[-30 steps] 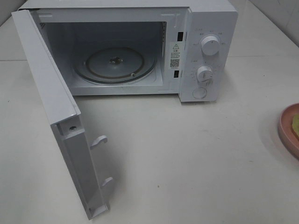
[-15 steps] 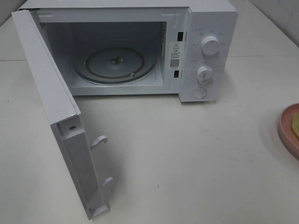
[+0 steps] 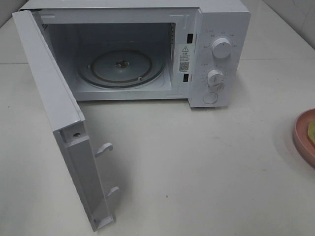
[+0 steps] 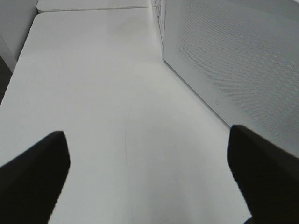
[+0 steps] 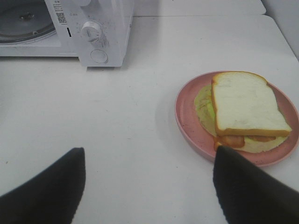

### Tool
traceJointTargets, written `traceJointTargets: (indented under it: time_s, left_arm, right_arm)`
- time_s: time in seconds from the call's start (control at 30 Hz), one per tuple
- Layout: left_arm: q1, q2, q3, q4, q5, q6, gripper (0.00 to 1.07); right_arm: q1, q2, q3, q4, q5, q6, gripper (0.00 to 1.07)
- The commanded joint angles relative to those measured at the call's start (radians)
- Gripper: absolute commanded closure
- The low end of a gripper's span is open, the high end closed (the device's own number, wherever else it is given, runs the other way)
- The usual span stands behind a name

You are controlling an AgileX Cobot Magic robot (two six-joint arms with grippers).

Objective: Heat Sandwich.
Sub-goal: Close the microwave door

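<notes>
Resting on the pink plate [image 5: 187,122], the sandwich [image 5: 247,108] sits well right of the microwave [image 3: 216,29] — door [image 3: 54,118] swung wide. Both grippers, left [image 4: 148,175] and right [image 5: 149,186], are spread wide over the table [image 5: 140,102] — neither holds anything.

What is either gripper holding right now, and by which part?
Nothing. The left gripper stands open over bare table beside the microwave door. The right gripper is open too, short of the sandwich, which lies on the pink plate.
</notes>
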Motion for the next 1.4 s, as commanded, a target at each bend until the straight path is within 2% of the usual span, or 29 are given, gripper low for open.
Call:
traceJointTargets:
  time_s: [0.03, 0.07, 0.1, 0.2, 0.3, 0.33, 0.37, 0.4, 0.5, 0.63, 0.7, 0.77, 0.8, 0.87, 0.9, 1.13, 1.23, 1.3, 1.4]
  left_arm:
    - [0.005, 0.070, -0.005, -0.005, -0.065, 0.000, 0.35]
    - [0.005, 0.112, -0.005, -0.005, -0.094, 0.000, 0.44]
    - [0.005, 0.112, -0.005, -0.005, -0.094, 0.000, 0.44]
    - [0.005, 0.204, -0.005, -0.005, -0.147, 0.000, 0.60]
    - [0.005, 0.255, 0.000, -0.005, -0.181, 0.000, 0.68]
    - [0.005, 0.280, 0.005, -0.005, -0.200, 0.000, 0.74]
    - [0.005, 0.328, 0.013, -0.005, -0.230, 0.000, 0.88]
    - [0.005, 0.328, 0.013, -0.005, -0.230, 0.000, 0.88]
    - [0.005, 0.419, 0.045, -0.004, -0.326, 0.001, 1.07]
    - [0.005, 0.477, 0.090, -0.004, -0.446, 0.001, 1.07]
    - [0.005, 0.528, 0.147, -0.004, -0.608, 0.001, 1.07]
    - [0.005, 0.541, 0.164, -0.004, -0.670, 0.001, 1.07]
    - [0.005, 0.578, 0.205, -0.004, -0.788, 0.001, 1.07]
    - [0.005, 0.617, 0.239, -0.004, -0.911, 0.001, 1.07]
    - [0.005, 0.617, 0.239, -0.004, -0.911, 0.001, 1.07]
    - [0.005, 0.822, 0.272, -0.004, -1.260, 0.001, 1.07]
    - [0.005, 0.876, 0.272, 0.003, -1.337, 0.000, 1.07]
    - [0.005, 0.947, 0.272, 0.037, -1.446, -0.004, 1.07]
    - [0.005, 0.985, 0.272, 0.086, -1.512, -0.019, 1.07]
  right_arm:
    - [-0.005, -0.029, 0.000, 0.001, -0.003, 0.001, 0.34]
    - [-0.005, -0.029, 0.000, 0.001, -0.003, 0.001, 0.34]
    - [-0.005, -0.029, 0.000, 0.001, -0.003, 0.001, 0.34]
    - [-0.005, -0.029, 0.000, 0.001, -0.003, 0.001, 0.34]
    - [-0.005, -0.029, 0.000, 0.001, -0.003, 0.001, 0.34]
    - [-0.005, -0.029, 0.000, 0.001, -0.003, 0.001, 0.34]
    - [-0.005, -0.029, 0.000, 0.001, -0.003, 0.001, 0.34]
    - [-0.005, -0.029, 0.000, 0.001, -0.003, 0.001, 0.34]
    - [-0.005, -0.029, 0.000, 0.001, -0.003, 0.001, 0.34]
    - [-0.005, -0.029, 0.000, 0.001, -0.003, 0.001, 0.34]
    - [-0.005, -0.029, 0.000, 0.001, -0.003, 0.001, 0.34]
    - [-0.005, -0.029, 0.000, 0.001, -0.003, 0.001, 0.34]
    - [-0.005, -0.029, 0.000, 0.001, -0.003, 0.001, 0.34]
    - [-0.005, -0.029, 0.000, 0.001, -0.003, 0.001, 0.34]
    - [-0.005, -0.029, 0.000, 0.001, -0.003, 0.001, 0.34]
    - [-0.005, -0.029, 0.000, 0.001, -0.003, 0.001, 0.34]
    - [-0.005, -0.029, 0.000, 0.001, -0.003, 0.001, 0.34]
    - [-0.005, -0.029, 0.000, 0.001, -0.003, 0.001, 0.34]
    - [-0.005, -0.029, 0.000, 0.001, -0.003, 0.001, 0.34]
